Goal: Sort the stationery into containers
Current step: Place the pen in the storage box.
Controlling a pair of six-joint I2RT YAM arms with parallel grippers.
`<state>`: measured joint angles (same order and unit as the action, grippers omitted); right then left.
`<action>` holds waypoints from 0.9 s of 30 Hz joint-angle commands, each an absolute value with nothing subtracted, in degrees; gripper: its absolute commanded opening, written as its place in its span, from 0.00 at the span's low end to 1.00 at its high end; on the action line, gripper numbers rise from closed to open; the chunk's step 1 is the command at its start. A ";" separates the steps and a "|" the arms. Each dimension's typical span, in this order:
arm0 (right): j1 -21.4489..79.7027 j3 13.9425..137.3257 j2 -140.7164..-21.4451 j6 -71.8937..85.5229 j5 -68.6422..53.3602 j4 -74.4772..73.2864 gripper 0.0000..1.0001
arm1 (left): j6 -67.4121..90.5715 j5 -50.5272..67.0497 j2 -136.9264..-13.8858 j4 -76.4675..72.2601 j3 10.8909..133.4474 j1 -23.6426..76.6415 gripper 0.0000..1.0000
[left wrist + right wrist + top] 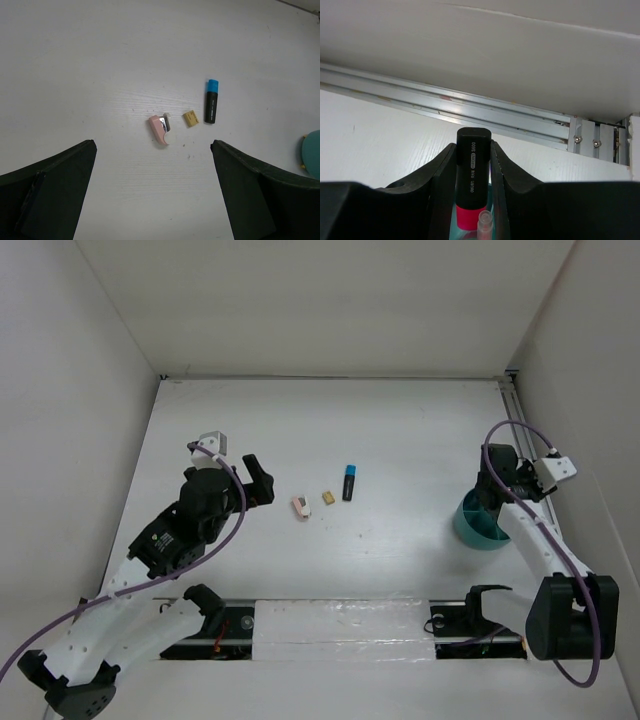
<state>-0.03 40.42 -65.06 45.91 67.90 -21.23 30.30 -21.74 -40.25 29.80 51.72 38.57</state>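
Top view: left gripper is spread wide with nothing in it. Off at its 3 o'clock lie a pinkish block, a tan eraser block and the blue-black highlighter, while the right gripper hangs over the teal cup further out at 3 o'clock. Left wrist cam: those three lie loose on the table, apart from each other, highlighter at 1 o'clock of the tan one. Right wrist cam: jaws clamped on the pink-black highlighter, black end up at 12 o'clock.
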 commanded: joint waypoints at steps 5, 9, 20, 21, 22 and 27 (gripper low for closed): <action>-0.35 42.63 -62.58 44.91 67.24 -19.86 0.03 | 29.53 -22.85 -39.55 28.56 52.38 38.85 1.00; -0.35 42.10 -62.58 42.89 66.09 -18.02 0.05 | 29.53 -22.85 -39.55 28.56 52.38 38.85 1.00; -0.35 42.63 -64.51 41.84 63.90 -17.49 0.18 | 29.53 -22.85 -39.55 28.56 52.38 38.85 1.00; -0.35 42.63 -64.51 41.84 63.90 -17.49 0.19 | 29.53 -22.85 -39.55 28.56 52.38 38.85 1.00; -0.35 42.63 -64.51 40.88 63.90 -16.36 0.21 | 29.53 -22.85 -39.55 28.56 52.38 38.85 1.00; -0.35 42.10 -63.46 39.47 61.97 -15.03 0.35 | 29.53 -22.85 -40.07 28.56 52.38 38.85 1.00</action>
